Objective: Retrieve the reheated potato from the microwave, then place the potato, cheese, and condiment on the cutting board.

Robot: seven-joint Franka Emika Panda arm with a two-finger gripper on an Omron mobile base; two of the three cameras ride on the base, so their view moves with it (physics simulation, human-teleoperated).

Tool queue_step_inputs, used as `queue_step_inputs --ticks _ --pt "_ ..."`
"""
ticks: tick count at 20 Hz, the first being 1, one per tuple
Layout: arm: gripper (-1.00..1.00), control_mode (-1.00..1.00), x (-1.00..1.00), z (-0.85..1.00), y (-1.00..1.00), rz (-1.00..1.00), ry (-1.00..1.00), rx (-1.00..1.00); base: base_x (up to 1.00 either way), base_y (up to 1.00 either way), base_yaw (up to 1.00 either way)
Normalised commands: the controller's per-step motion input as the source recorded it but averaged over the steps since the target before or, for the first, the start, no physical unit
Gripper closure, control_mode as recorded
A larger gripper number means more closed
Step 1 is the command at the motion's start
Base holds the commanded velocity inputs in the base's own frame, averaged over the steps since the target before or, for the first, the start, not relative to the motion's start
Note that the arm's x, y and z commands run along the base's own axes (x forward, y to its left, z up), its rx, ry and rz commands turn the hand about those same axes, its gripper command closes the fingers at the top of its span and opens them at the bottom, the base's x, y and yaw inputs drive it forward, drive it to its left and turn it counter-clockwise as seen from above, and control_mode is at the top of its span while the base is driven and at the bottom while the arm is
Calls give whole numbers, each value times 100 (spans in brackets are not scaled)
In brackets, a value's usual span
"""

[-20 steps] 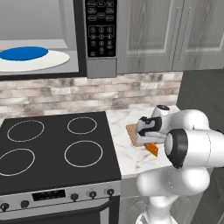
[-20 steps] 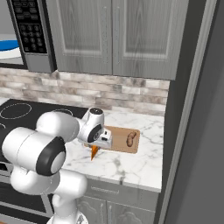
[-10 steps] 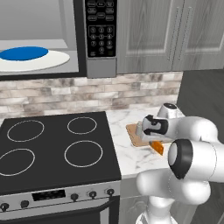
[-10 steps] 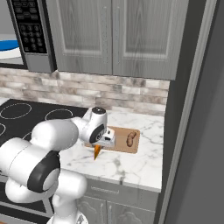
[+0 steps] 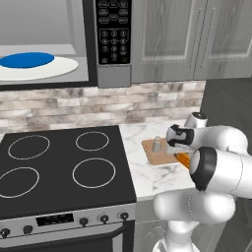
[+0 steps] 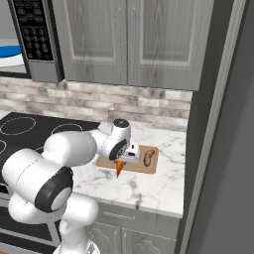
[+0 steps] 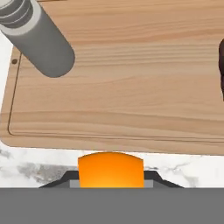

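Two of the three foods already sit on the cutting board (image 7: 131, 78): the condiment (image 7: 37, 37) stands upright ahead and to one side of the pincer (image 7: 110, 175), and the potato (image 6: 148, 157) lies beyond it toward the board's far end. The pincer is clamped on the cheese (image 7: 110, 168), an orange wedge held between its jaws, hanging point-down in the right base view. Seen from the hand, the cheese is over the bare marble counter (image 6: 149, 186), just short of the board's near edge.

Likely risks, as a judgement: if the jaws part here, the wedge would land on marble or straddle the board's edge and tip off. Pushing forward too low could catch the edge and shove the board, which could topple the shaker. A sideways drift toward the shaker could knock it over.

The counter is white veined marble beside a black stove (image 5: 64, 167) with four ring burners. Above the stove hangs the microwave (image 5: 113, 44), door open, with a blue plate (image 5: 27, 60) on its white turntable. Grey cabinets (image 6: 134, 44) and a brick-pattern backsplash (image 6: 99, 99) fill the wall behind.
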Motion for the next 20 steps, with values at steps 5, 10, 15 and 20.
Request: queue_step_inputs --ticks 5,10,15,20 --pt "100 -100 46 0 -7 3 0 1 0 0 0" --pt "100 -100 29 -1 -7 1 -3 0 0 0 0" --pt "100 -100 18 0 -16 0 0 0 0 0 0" --pt "100 -100 26 -5 -8 0 0 0 0 0 0"
